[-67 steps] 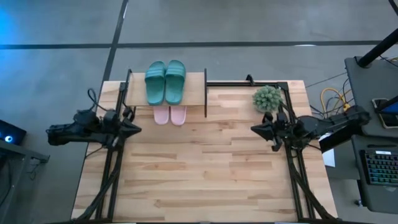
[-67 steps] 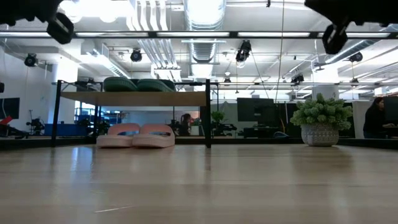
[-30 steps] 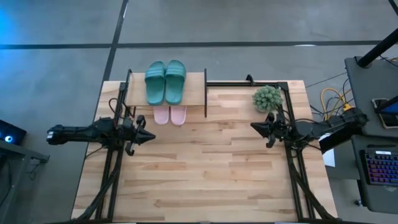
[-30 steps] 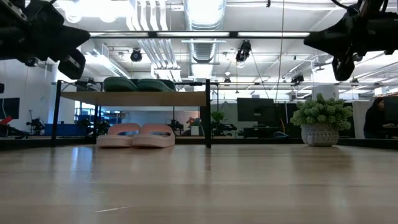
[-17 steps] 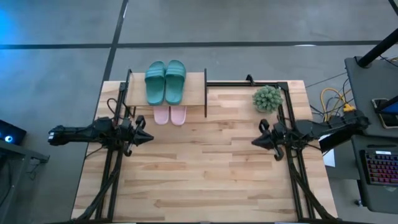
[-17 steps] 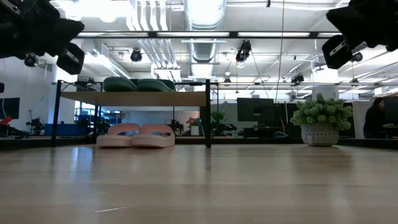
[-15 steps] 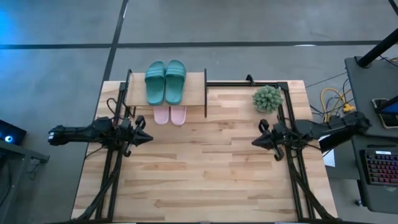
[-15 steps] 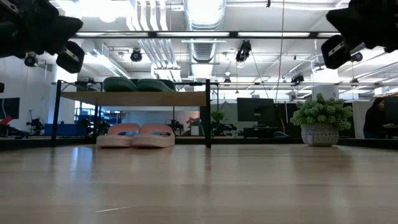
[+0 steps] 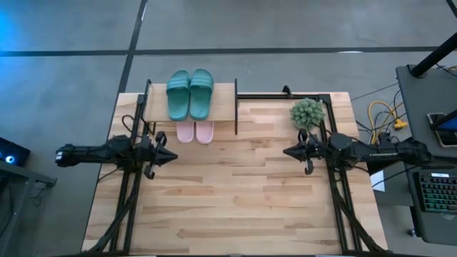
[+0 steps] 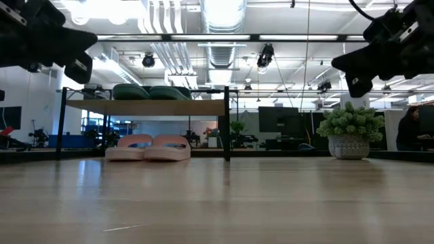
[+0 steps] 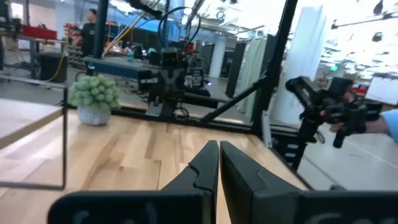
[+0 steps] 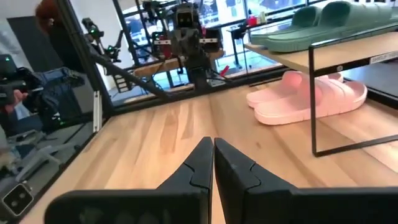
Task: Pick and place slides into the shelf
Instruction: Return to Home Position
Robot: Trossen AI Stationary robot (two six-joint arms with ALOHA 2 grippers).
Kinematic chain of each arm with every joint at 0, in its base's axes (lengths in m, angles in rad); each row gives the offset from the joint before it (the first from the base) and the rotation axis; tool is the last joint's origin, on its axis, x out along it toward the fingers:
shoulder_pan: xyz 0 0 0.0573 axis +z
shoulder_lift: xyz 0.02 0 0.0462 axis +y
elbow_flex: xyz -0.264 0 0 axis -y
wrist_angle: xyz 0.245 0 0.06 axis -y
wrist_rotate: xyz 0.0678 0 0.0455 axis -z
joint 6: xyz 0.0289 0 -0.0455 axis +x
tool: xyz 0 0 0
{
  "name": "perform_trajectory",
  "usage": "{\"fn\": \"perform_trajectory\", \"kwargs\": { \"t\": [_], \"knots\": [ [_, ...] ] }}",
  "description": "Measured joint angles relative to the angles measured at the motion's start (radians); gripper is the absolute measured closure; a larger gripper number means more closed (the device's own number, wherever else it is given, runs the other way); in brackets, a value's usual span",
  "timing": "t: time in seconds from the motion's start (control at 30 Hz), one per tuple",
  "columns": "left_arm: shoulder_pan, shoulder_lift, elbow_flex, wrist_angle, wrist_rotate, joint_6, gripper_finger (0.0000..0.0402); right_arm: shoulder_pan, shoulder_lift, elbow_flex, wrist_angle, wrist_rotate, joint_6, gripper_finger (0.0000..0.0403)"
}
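The shelf (image 9: 223, 103) stands at the table's far edge, left of middle. The teal-green pair (image 9: 191, 93) lies side by side on its wood top board. The pale pink pair (image 9: 195, 132) rests on the table under that board, heels poking out toward the near side; both pairs also show in the right wrist view, pink (image 12: 308, 96), teal (image 12: 323, 25). My left gripper (image 9: 174, 157) hovers shut over the table's left side, pointing right. My right gripper (image 9: 285, 152) hovers shut over the right side, pointing left. Neither touches anything.
A fuzzy green ball-shaped plant in a pot (image 9: 307, 113) stands near the far right corner, close behind my right arm. Black frame rails (image 9: 343, 207) run along the table's left and right edges. Bare wood (image 9: 235, 193) stretches between the grippers and toward the near edge.
My right gripper has moved lower, its arm straightening out level. My left gripper has stayed nearly where it was. The slides and shelf have not moved.
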Motion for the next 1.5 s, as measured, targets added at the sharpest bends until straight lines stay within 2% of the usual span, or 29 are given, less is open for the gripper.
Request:
{"fn": "perform_trajectory", "kwargs": {
  "t": [0.2, 0.4, 0.63, 0.8, 0.93, 1.23, 1.5],
  "knots": [
    [0.0, -0.001, -0.036, -0.001, -0.035, 0.014, 0.04, -0.008, -0.017, -0.017, -0.033, -0.009, -0.005, 0.0394],
    [0.0, -0.002, -0.038, -0.02, -0.078, 0.09, 0.04, -0.018, -0.059, -0.017, -0.05, -0.052, -0.05, 0.0394],
    [0.0, -0.002, -0.038, -0.002, -0.093, 0.09, 0.04, -0.017, -0.159, -0.017, -0.112, 0.001, -0.042, 0.0394],
    [0.0, -0.002, -0.039, -0.002, -0.094, 0.089, 0.04, -0.017, -0.251, -0.017, -0.248, -0.045, -0.024, 0.0394],
    [0.0, -0.002, -0.04, -0.016, -0.094, 0.09, 0.04, -0.018, -0.299, -0.017, -0.242, -0.051, -0.042, 0.0394],
    [0.002, -0.002, -0.04, -0.024, -0.1, 0.163, 0.04, -0.017, -0.299, -0.017, -0.239, -0.083, -0.044, 0.0394],
    [0.002, -0.002, -0.027, -0.046, -0.083, 0.163, 0.04, -0.017, -0.299, -0.017, -0.235, -0.12, -0.038, 0.0394]
  ]
}}
